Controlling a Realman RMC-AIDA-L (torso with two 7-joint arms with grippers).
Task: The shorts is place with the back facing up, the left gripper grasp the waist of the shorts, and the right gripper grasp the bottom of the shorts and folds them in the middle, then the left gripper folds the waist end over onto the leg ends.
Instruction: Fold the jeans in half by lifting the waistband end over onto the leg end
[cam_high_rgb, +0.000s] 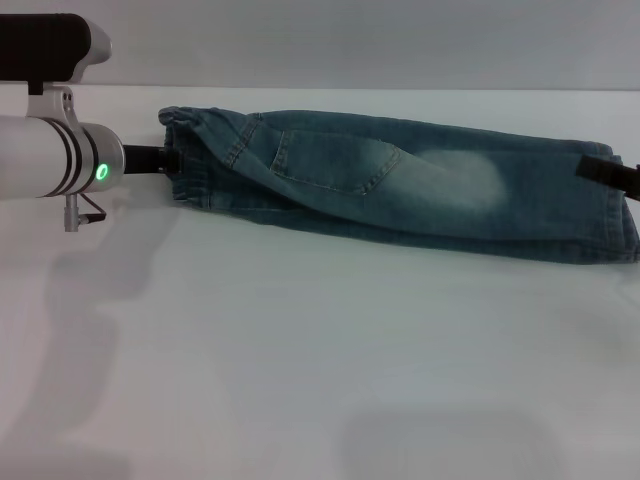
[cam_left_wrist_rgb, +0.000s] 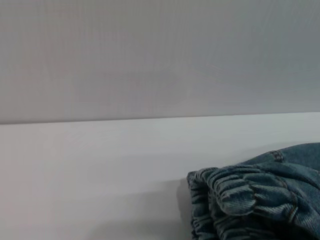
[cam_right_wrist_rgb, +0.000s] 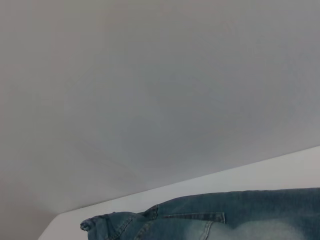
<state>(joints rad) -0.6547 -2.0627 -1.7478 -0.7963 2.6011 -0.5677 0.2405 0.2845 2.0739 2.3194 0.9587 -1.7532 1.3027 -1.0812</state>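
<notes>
The blue denim shorts (cam_high_rgb: 400, 180) lie on the white table, folded lengthwise into a long band, with one back pocket and a pale faded patch on top. The ruffled waist (cam_high_rgb: 192, 160) is the left end. The leg ends (cam_high_rgb: 618, 225) are the right end. My left gripper (cam_high_rgb: 168, 160), on the arm with the green ring, touches the waist edge. The left wrist view shows the bunched waist (cam_left_wrist_rgb: 240, 200) close by. My right gripper (cam_high_rgb: 606, 172) is a black piece lying over the bottom of the shorts at the picture's right edge. The right wrist view shows the shorts (cam_right_wrist_rgb: 225, 217) from along their length.
The white table (cam_high_rgb: 300, 350) stretches wide and bare in front of the shorts. A plain grey wall (cam_high_rgb: 350, 40) rises just behind the table's far edge. A black and white part of the robot (cam_high_rgb: 50, 45) sits at the upper left.
</notes>
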